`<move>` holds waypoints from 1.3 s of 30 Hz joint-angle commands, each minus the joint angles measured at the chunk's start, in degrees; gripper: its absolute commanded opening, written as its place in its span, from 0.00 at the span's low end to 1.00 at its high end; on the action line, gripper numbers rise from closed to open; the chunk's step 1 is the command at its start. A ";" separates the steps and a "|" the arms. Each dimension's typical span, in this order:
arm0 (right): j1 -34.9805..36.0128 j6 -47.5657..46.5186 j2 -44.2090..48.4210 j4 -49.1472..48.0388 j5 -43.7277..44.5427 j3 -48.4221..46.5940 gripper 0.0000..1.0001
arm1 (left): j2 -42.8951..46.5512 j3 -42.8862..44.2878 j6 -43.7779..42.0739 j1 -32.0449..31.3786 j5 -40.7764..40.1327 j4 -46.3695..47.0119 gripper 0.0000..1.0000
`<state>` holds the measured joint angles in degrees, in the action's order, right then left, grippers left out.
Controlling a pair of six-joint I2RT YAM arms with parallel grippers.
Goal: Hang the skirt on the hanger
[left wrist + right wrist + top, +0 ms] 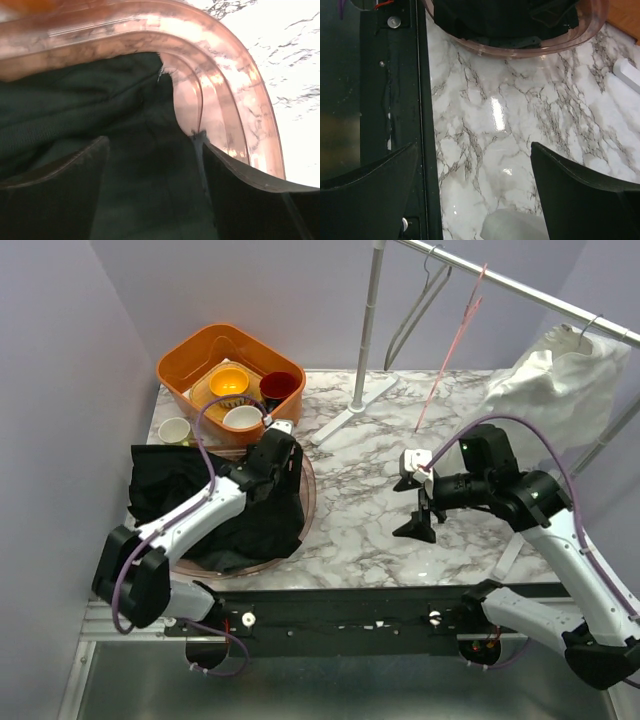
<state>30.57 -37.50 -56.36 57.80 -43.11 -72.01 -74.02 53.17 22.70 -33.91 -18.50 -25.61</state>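
Observation:
The black skirt (190, 490) lies crumpled in a clear pinkish round tub (305, 502) at the left of the marble table. My left gripper (285, 468) is low over the skirt's right edge. In the left wrist view it (155, 200) is open, with the dark fabric (100, 110) lying between the fingers and the tub rim (220, 75) just beyond. My right gripper (420, 515) is open and empty over bare marble mid-table (475, 195). An empty grey wire hanger (420, 300) and a thin pink hanger (455, 340) hang on the rail at the back.
A white garment (560, 380) hangs on the rail at the right. The rack's pole (368, 320) and foot (345, 410) stand at the back centre. An orange bin (175, 370) with bowls and a white cup (174, 430) sit at the back left. The tub (590, 25) shows in the right wrist view.

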 commanded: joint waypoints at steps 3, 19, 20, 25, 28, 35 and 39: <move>0.55 1.72 -2.00 -13.06 -3.20 10.91 1.00 | -13.42 9.14 -7.23 1.13 0.59 -1.11 0.79; 0.46 1.55 -1.30 -15.96 -6.90 17.16 1.00 | -22.93 10.20 -6.88 1.13 -5.49 1.26 0.35; 0.55 1.64 -1.04 -16.14 -6.90 17.34 1.00 | -22.49 10.12 -6.97 1.13 -5.67 1.09 0.29; 0.55 1.55 -0.68 -16.14 -6.81 17.51 1.00 | -15.38 10.46 -6.79 1.13 -5.67 -0.58 0.03; 0.55 1.64 -0.60 -16.32 -6.81 17.69 1.00 | -8.79 11.25 -7.14 1.13 -4.44 -1.81 0.00; 0.55 1.28 -1.03 -15.97 -6.98 17.78 1.00 | 1.42 13.72 -8.72 1.22 -0.94 -3.84 0.00; 0.55 1.02 -1.30 -16.05 -7.07 17.95 1.00 | -2.25 12.40 -8.55 1.48 1.18 -3.40 0.42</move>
<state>30.70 -36.07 -57.69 42.87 -48.58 -55.09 -71.72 67.24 14.70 -32.99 -21.34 -27.90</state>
